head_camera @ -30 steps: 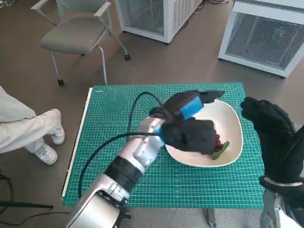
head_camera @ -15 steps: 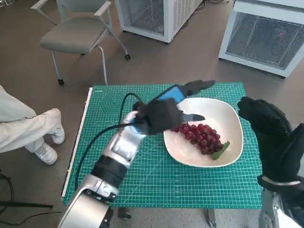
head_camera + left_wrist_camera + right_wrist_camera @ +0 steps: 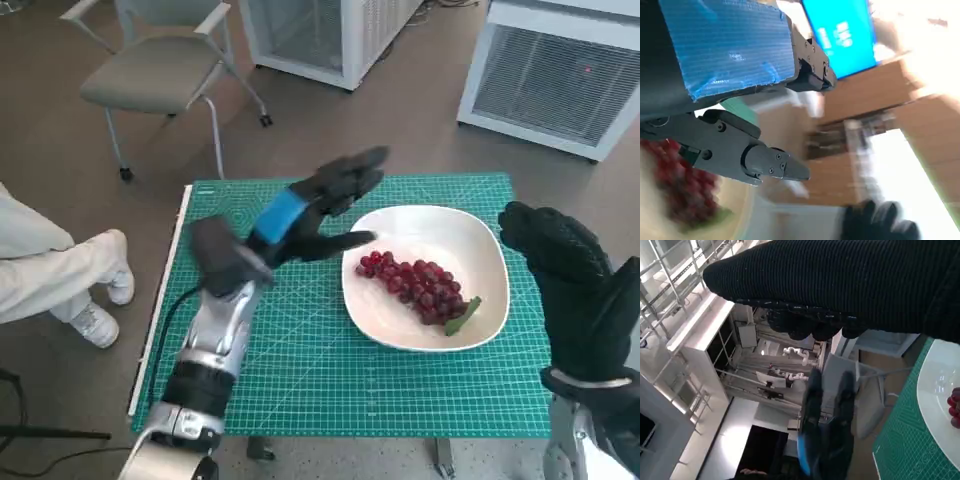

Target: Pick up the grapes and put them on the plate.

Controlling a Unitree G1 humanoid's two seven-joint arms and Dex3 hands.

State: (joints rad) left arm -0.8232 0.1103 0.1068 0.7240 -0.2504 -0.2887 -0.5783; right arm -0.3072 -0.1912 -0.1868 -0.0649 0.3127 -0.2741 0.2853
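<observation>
While a grey chair [image 3: 165, 75] is standing at the upper left beyond the green mat [image 3: 300, 350], the left hand [image 3: 305, 215] is hovering mid-frame, fingers spread, holding nothing. The gloved right hand [image 3: 570, 290] is waiting at the right edge, loosely open and empty. The grapes [image 3: 415, 287], a dark red bunch with a green leaf, are lying on the white plate [image 3: 470, 235] right of centre.

This looks like a robotics lab or test room. A small table is covered by a green cutting mat [image 3: 300, 370] printed with a grid, set on a bare brown floor [image 3: 60, 150]. Around it stand white cabinets with mesh fronts [image 3: 560, 85] and a grey chair [image 3: 160, 75] on castors. A seated person's legs [image 3: 60, 275] show at the side. The right wrist view shows white metal shelving [image 3: 670, 300] and another white robot arm [image 3: 797, 354] farther back in the room.
</observation>
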